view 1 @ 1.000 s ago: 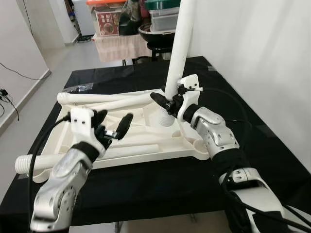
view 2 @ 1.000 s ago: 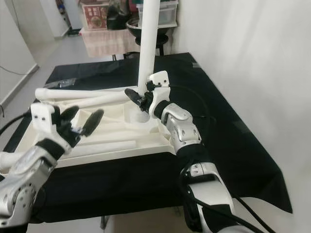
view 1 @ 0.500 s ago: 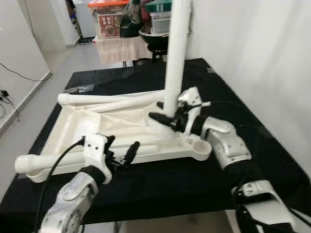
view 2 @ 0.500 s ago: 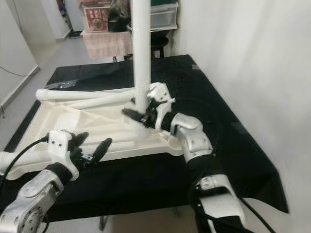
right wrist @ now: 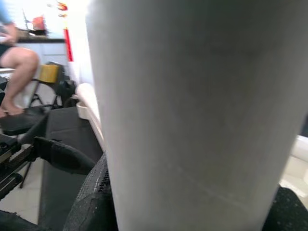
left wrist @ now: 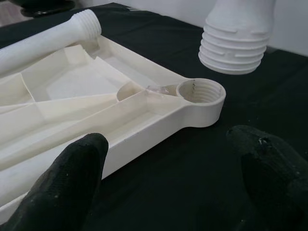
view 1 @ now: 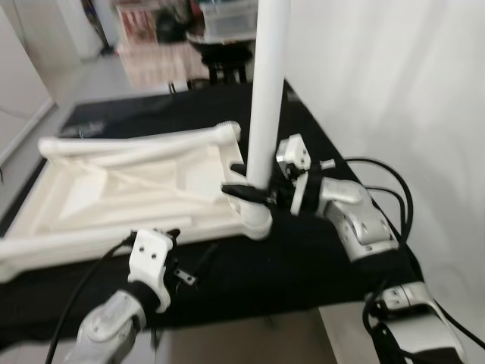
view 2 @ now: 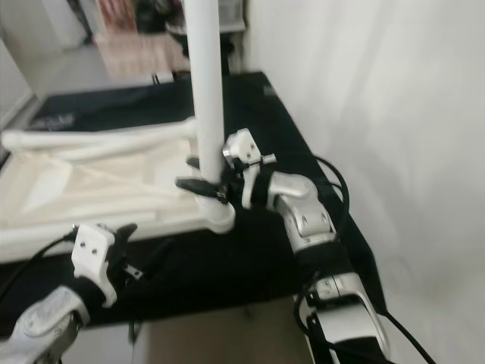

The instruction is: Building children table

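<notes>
The white table top lies upside down on the black-covered table. My right gripper is shut on a white table leg and holds it upright at the near right corner. In the left wrist view the leg's threaded end hangs just above and beyond the threaded corner socket, not touching it. My left gripper is open and low at the table's front edge, its black fingers empty and pointing at that corner.
Another white leg lies along the top's far edge, and one along its near left edge. A white wall stands close on the right. Boxes and a stool sit beyond the table. A person sits in the background.
The view has swung. The right gripper has carried the upright leg from over the right end of the top to the near right corner socket. The left gripper has drawn back and down to the front edge.
</notes>
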{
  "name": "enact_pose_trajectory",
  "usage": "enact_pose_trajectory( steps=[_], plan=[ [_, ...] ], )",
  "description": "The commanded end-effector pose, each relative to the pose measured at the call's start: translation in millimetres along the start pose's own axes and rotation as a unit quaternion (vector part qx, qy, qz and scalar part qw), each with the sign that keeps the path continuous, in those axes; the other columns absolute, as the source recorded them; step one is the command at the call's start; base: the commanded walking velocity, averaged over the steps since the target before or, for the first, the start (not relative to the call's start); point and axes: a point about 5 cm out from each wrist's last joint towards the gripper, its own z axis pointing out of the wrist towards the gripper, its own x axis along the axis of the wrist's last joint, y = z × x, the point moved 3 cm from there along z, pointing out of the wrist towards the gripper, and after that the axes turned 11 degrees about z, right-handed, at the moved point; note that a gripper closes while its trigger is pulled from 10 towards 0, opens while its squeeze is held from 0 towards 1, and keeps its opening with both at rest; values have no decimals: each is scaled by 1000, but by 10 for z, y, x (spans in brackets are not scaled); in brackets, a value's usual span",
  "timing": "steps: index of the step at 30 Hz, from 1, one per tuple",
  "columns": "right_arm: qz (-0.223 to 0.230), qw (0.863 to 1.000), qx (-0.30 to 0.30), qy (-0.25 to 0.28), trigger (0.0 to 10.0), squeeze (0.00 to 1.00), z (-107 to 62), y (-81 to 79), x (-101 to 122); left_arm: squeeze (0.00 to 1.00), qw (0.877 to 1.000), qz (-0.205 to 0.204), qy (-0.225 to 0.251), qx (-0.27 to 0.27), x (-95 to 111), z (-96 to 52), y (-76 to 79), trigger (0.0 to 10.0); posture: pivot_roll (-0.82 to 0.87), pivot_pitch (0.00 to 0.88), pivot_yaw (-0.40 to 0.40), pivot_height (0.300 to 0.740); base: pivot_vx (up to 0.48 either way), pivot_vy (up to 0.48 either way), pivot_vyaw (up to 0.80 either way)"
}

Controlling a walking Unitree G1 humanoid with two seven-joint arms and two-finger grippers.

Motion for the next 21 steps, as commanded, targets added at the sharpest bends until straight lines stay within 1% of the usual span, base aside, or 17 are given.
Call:
enact_pose_trajectory(
  steps=[1, 2, 3, 5, 10, 13, 14, 15, 16, 21],
  plan=[
    [-12, 1000, 25, 6, 10000, 0, 49, -55, 70, 0, 1000, 20, -3, -1, 19, -39, 14, 10000, -69, 137, 50, 740, 0, 0, 0],
    [-12, 999, 34, 3, 10000, 0, 54, -70, 65, 0, 1000, 30, -2, 2, 35, -52, 10, 10000, -66, 140, 50, 740, 0, 0, 0],
    [-12, 999, 34, 3, 10000, 0, 54, -70, 65, 0, 1000, 30, -2, 2, 35, -52, 10, 10000, -66, 140, 50, 740, 0, 0, 0],
    [-9, 998, 56, 9, 10000, 0, 50, -115, 81, 0, 999, 44, -6, 7, 55, -102, 19, 10000, -47, 164, 59, 740, 0, 0, 0],
    [-9, 997, 75, 14, 10000, 0, 34, -147, 100, 0, 999, 45, -12, 4, 62, -154, 51, 10000, -35, 180, 57, 740, 0, 0, 0],
    [-10, 992, 125, -12, 10000, 0, -56, -170, 93, 0, 996, 30, -32, -72, 35, -305, 289, 10000, -27, 201, 58, 740, 0, 0, 0],
    [-10, 992, 125, -12, 10000, 0, -56, -170, 93, 0, 996, 30, -32, -72, 35, -305, 289, 10000, -27, 201, 58, 740, 0, 0, 0],
    [-7, 990, 137, -17, 10000, 0, -84, -160, 97, 0, 995, 27, -35, -93, 30, -347, 356, 10000, -25, 212, 59, 740, 0, 0, 0],
    [-4, 989, 144, -19, 10000, 0, -100, -153, 103, 0, 994, 26, -36, -103, 30, -372, 392, 10000, -25, 212, 59, 740, 0, 0, 0],
    [10, 990, 143, -6, 10000, 0, -83, -80, 154, 0, 993, 24, -38, -111, 48, -407, 440, 10000, -16, 223, 63, 740, 0, 0, 0]
  ],
)
